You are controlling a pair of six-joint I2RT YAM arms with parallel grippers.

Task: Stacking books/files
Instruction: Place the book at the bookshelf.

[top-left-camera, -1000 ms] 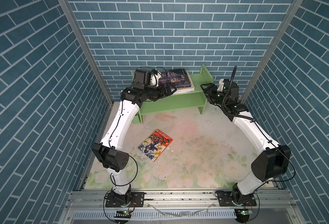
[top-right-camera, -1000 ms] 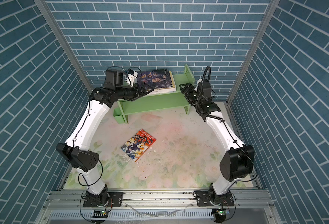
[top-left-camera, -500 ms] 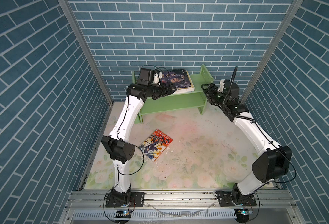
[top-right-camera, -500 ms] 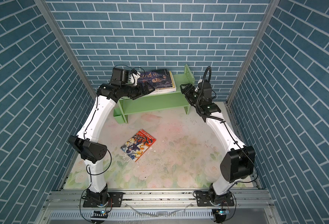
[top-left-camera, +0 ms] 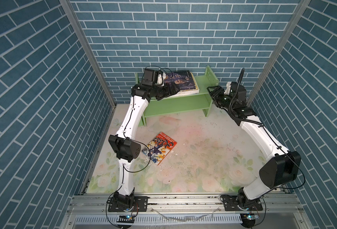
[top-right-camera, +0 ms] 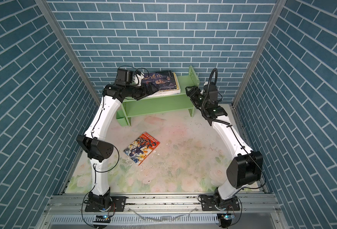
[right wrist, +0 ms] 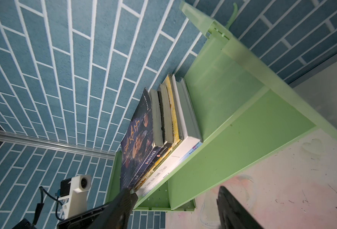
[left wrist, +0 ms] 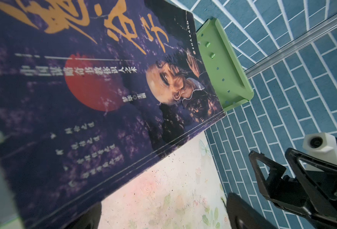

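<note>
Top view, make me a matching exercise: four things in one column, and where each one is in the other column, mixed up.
1. purple book
2. red comic
3. left gripper
4. right gripper

A. flat on the table
B. open and empty, beside the right end of the shelf
C. on top of the stack on the shelf
D. open, at the stack's near corner

Pairs: 1-C, 2-A, 3-D, 4-B

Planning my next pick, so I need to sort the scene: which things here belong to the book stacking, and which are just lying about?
Belongs to the job:
- stack of books on the shelf top
- purple book, uppermost on that stack
- red comic, lying alone on the mat

Just there:
- green shelf, bearing the stack
- flowered mat
</note>
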